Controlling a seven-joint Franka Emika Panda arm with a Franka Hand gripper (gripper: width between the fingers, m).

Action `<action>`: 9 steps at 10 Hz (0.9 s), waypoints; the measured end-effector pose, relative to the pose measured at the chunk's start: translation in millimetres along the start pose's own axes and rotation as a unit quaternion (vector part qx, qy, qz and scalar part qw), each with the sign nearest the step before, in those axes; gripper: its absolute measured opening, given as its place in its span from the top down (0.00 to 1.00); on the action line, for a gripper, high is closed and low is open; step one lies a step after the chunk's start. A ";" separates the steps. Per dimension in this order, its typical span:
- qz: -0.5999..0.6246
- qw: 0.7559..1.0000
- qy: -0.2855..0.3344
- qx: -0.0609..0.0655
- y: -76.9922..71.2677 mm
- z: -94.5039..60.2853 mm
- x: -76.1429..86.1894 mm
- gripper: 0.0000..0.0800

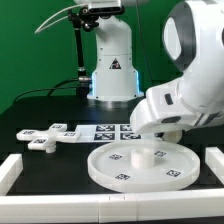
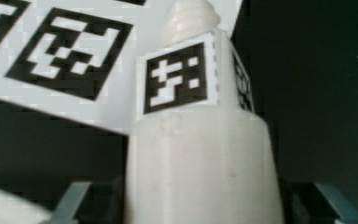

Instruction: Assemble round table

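In the wrist view the short thick white leg (image 2: 197,150) with a square tag fills the middle, its tapered end pointing away from the camera. My gripper (image 2: 201,206) has a finger on each side of it and is shut on it. In the exterior view my gripper (image 1: 150,133) hangs just behind the far edge of the large rimmed round disc (image 1: 140,165), which lies flat at the front; the leg's end shows just under the hand there. The flat cross-shaped base (image 1: 45,136) lies on the table at the exterior view's left.
The marker board (image 1: 112,130) lies behind the disc and shows beyond the leg in the wrist view (image 2: 60,50). White border blocks stand at the front left (image 1: 10,172) and the right (image 1: 214,160). The robot's base (image 1: 112,65) stands at the back.
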State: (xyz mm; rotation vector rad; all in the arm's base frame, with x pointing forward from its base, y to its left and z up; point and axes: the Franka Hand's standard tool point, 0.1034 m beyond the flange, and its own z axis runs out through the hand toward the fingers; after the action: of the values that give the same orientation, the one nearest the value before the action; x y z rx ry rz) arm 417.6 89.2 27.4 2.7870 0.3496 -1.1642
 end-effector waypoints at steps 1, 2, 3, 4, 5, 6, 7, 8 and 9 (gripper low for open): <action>-0.001 1.000 -0.001 -0.001 1.8 -18.9 -4.3 0.49; -0.004 1.000 0.010 -0.003 3.4 -40.4 -6.5 0.49; -0.010 1.000 0.013 -0.003 5.2 -57.1 -9.4 0.49; -0.010 0.999 0.032 -0.003 4.5 -56.3 -3.0 0.49; -0.010 1.000 0.029 -0.003 4.3 -54.0 -3.9 0.49; -0.010 0.999 0.032 -0.003 4.3 -54.9 -2.9 0.49; -0.010 0.997 0.076 -0.003 4.3 -60.4 7.5 0.49; -0.022 0.995 0.096 -0.004 5.8 -66.2 5.0 0.49; -0.038 0.993 0.110 -0.004 11.3 -86.4 4.1 0.49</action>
State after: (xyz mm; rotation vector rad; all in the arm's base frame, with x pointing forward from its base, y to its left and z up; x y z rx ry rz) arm 482.7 94.5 85.2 2.9244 0.4813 -0.8651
